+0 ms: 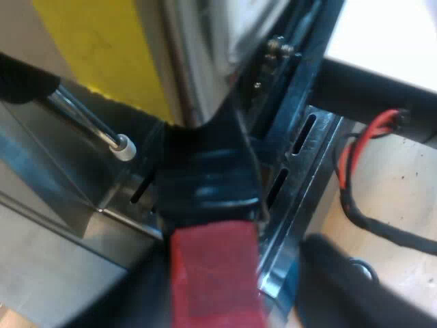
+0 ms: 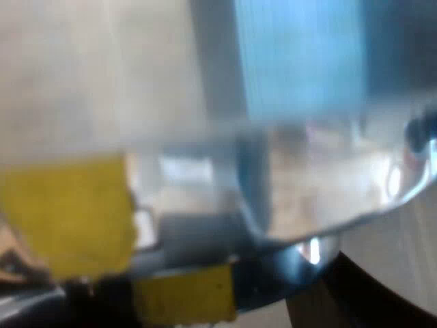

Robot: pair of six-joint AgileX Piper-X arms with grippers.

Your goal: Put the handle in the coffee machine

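Observation:
The holder's dark handle (image 1: pixel 205 178) runs from under the espresso machine's shiny metal front (image 1: pixel 205 61) back towards me and ends in red (image 1: pixel 215 273). It hangs over the slotted drip tray (image 1: pixel 300 137). My left gripper (image 1: pixel 229 287) straddles the red end. One finger (image 1: pixel 348 287) stands a little apart from it, with a strip of tray showing in between; the other finger (image 1: pixel 130 301) is close against it. The jaws look open, slightly wider than the handle. In the right wrist view, the machine's metal body (image 2: pixel 307 184) is very close and blurred.
A thin steam wand with a white tip (image 1: pixel 123 147) slants down beside the handle. Yellow patches mark the machine (image 1: pixel 102 48) (image 2: pixel 68 212). A blue surface (image 2: pixel 300 55) lies behind the metal. Beige tabletop (image 1: pixel 389 184) lies past the tray's edge.

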